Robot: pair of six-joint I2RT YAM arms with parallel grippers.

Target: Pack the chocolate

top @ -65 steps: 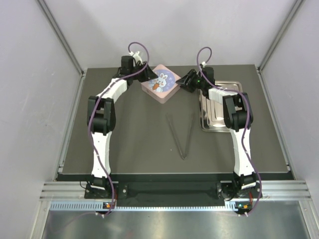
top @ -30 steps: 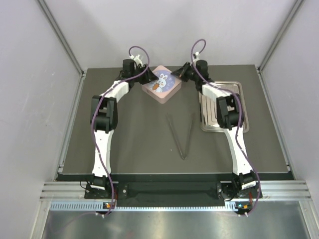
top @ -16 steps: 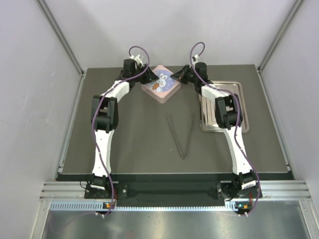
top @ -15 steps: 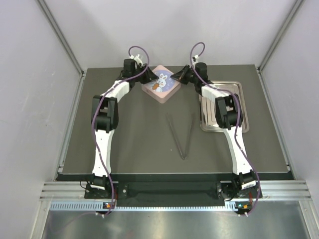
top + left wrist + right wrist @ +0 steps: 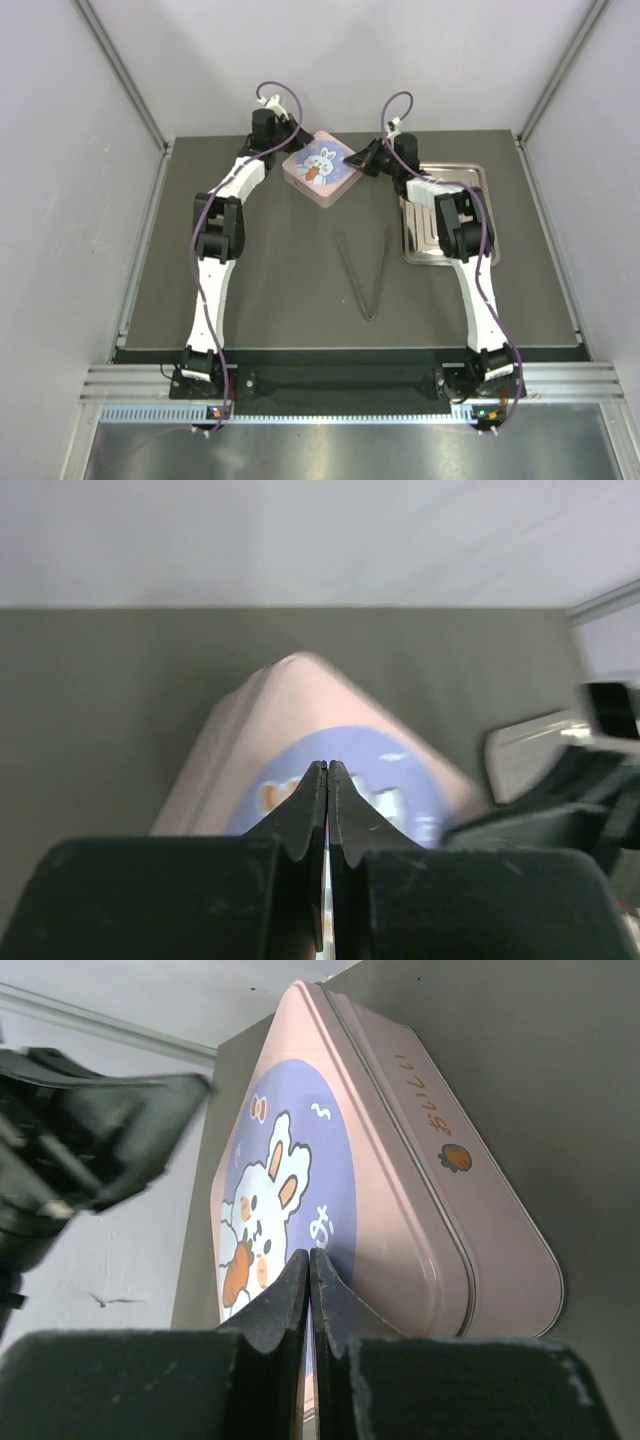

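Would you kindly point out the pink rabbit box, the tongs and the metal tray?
pink rabbit box [image 5: 322, 168]: top external view, on the lid's rabbit picture.
tongs [image 5: 368, 312]: top external view, at the joined end.
metal tray [image 5: 470, 178]: top external view, bare floor near its far right corner.

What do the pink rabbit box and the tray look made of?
The pink box: probably painted tin, smooth satin finish, with a raised lid seam and rounded corners. The tray: bare metal, likely stainless steel, judging by its shiny silver reflections.
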